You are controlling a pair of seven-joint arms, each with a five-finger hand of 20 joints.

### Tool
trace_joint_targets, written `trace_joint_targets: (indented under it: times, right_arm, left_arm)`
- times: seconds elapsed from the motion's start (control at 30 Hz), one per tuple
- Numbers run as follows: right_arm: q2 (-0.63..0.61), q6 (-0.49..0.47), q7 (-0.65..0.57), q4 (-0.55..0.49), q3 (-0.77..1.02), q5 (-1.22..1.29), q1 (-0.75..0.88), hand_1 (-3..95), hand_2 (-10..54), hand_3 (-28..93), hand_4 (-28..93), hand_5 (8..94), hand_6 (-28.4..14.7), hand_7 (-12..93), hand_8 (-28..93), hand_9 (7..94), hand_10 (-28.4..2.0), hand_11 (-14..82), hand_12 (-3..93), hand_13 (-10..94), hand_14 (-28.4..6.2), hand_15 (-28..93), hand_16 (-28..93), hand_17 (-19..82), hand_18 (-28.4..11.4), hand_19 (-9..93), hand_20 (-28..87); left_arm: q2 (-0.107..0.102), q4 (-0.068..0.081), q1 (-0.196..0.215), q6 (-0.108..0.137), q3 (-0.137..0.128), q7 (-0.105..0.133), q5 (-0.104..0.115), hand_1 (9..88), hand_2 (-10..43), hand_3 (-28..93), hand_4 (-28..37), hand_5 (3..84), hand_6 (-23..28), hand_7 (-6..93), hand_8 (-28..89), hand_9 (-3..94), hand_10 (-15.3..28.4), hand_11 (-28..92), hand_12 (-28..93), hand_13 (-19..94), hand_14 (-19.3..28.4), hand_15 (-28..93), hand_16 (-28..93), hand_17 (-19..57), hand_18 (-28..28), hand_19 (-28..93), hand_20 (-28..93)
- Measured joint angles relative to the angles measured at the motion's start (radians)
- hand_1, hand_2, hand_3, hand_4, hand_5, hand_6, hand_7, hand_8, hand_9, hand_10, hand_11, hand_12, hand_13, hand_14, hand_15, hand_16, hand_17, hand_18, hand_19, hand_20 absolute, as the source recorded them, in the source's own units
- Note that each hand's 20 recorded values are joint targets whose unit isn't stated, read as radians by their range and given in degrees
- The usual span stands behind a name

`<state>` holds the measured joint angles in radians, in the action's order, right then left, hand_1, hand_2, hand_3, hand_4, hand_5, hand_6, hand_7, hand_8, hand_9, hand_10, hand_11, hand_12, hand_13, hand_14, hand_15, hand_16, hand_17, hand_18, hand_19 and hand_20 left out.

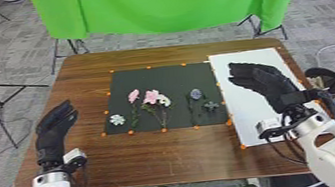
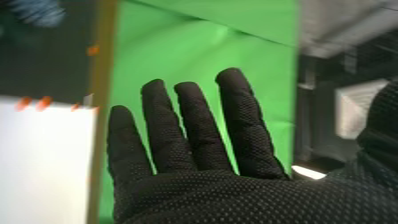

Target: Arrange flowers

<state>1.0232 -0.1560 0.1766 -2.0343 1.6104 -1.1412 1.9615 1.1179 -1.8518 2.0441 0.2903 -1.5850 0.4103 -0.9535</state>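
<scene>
Left hand (image 1: pixel 56 128), fingers curled, is over the left side of the table (image 1: pixel 162 155). Right hand (image 1: pixel 266 82), open with fingers spread, is above the white sheet (image 1: pixel 254 122). Between them, flowers (image 1: pixel 151 96) lie on the dark mat (image 1: pixel 166 74). Green cloth (image 1: pixel 168 6) hangs beyond.

Bright, even light is falling across the brown wooden table (image 1: pixel 170 154). In the right wrist view, the flat white sheet (image 2: pixel 43 165) is glaring, nearly washing out, while the creased green cloth (image 2: pixel 200 50) is glowing beside dim surroundings.
</scene>
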Motion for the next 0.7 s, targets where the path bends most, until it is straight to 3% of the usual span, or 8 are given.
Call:
trace_joint_targets:
  times: [0.07, 0.17, 0.23, 0.33, 0.4, 0.5, 0.57, 0.7]
  right_arm:
    - [0.002, 0.107, 0.110, 0.000, -0.050, 0.033, 0.017, 8.2, -9.2, 78, -18, 47.4, 0.9, 13, -8, 42.3, -13.7, 4.8, 13.4, 31, -15.5, 8, 21, 18, -16.3, 4, 27]
    - [0.007, 0.259, 0.180, -0.015, -0.059, 0.152, 0.047, 5.6, -8.5, 77, -19, 44.3, 1.2, 12, -8, 40.5, -13.7, 4.3, 13.2, 28, -15.0, 7, 20, 17, -15.9, 2, 27]
    - [0.010, 0.289, 0.177, -0.025, -0.024, 0.215, 0.071, 4.5, -7.9, 77, -19, 39.1, 1.4, 9, -8, 36.2, -13.0, 3.1, 12.5, 25, -14.5, 5, 19, 14, -15.2, 0, 25]
    - [0.014, 0.243, 0.164, -0.028, 0.049, 0.230, 0.102, 2.8, -7.3, 76, -20, 31.9, 2.1, 6, -7, 28.9, -11.2, 0.5, 10.6, 18, -13.6, -1, 18, 8, -13.7, -1, 23]
    - [0.020, 0.169, 0.158, -0.024, 0.085, 0.208, 0.115, 1.5, -7.0, 75, -21, 27.8, 2.2, 5, -7, 23.2, -9.8, -1.5, 10.0, 13, -12.9, -5, 18, 3, -11.9, 0, 20]
    - [0.027, 0.111, 0.156, -0.020, 0.082, 0.163, 0.117, -1.8, -5.3, 71, -24, 27.8, -2.1, 1, -6, 18.7, -9.3, -4.2, 10.4, 8, -12.2, -17, 30, -3, -9.9, 1, 17]
    - [0.032, 0.112, 0.152, -0.021, 0.064, 0.159, 0.117, -2.5, -3.4, 66, -27, 36.6, -6.3, 0, -6, 17.3, -9.4, -5.0, 10.6, 5, -12.2, -22, 35, -7, -8.9, 0, 16]
    - [0.050, 0.108, 0.116, -0.031, 0.061, 0.191, 0.127, -2.6, -1.8, 62, -28, 48.2, -7.0, 2, -6, 19.1, -8.6, -4.5, 10.6, 4, -12.4, -25, 38, -8, -8.8, 0, 17]
  left_arm:
    - [-0.001, 0.016, -0.031, -0.004, 0.005, -0.008, -0.072, 46.2, -4.4, 67, -13.1, 48.6, -1.2, 23.1, -10, 42.6, 11.3, 26, 13, 38, 14.8, 26, -2, 12.5, 12.6, 23, 22]
    - [-0.007, 0.052, -0.093, -0.023, 0.027, -0.017, -0.219, 44.8, -3.9, 66, -14.2, 49.3, -0.5, 22.4, -10, 43.6, 11.6, 26, 13, 39, 14.8, 25, -2, 13.0, 12.5, 21, 22]
    - [-0.016, 0.067, -0.135, -0.059, 0.051, -0.021, -0.269, 44.0, -4.0, 66, -14.3, 49.5, -0.4, 22.0, -10, 44.0, 11.8, 26, 13, 39, 14.7, 24, -2, 13.3, 12.5, 20, 21]
    - [-0.024, 0.068, -0.185, -0.143, 0.076, -0.020, -0.271, 43.2, -4.5, 66, -14.3, 49.7, -0.2, 21.9, -9, 44.3, 12.0, 26, 13, 39, 14.5, 23, -3, 13.4, 12.1, 19, 21]
    - [-0.024, 0.058, -0.203, -0.168, 0.078, -0.017, -0.271, 42.9, -4.6, 66, -14.4, 49.9, -0.1, 21.8, -9, 44.4, 12.1, 26, 13, 39, 14.5, 23, -2, 13.4, 12.0, 18, 21]
    - [-0.017, 0.031, -0.202, -0.165, 0.069, -0.013, -0.269, 42.5, -4.7, 67, -14.4, 50.0, 0.0, 21.6, -9, 44.6, 12.2, 25, 13, 39, 14.7, 23, -2, 13.3, 11.9, 18, 21]
    - [-0.008, 0.011, -0.189, -0.160, 0.055, -0.011, -0.266, 42.0, -4.7, 67, -14.2, 50.0, 0.0, 21.5, -9, 44.7, 12.2, 25, 13, 39, 14.8, 23, -2, 13.2, 12.0, 18, 21]
    - [0.007, -0.012, -0.148, -0.149, 0.030, -0.005, -0.247, 41.7, -4.7, 67, -14.2, 50.0, 0.1, 21.3, -9, 44.8, 12.2, 25, 13, 39, 15.1, 22, -2, 13.0, 12.0, 17, 21]
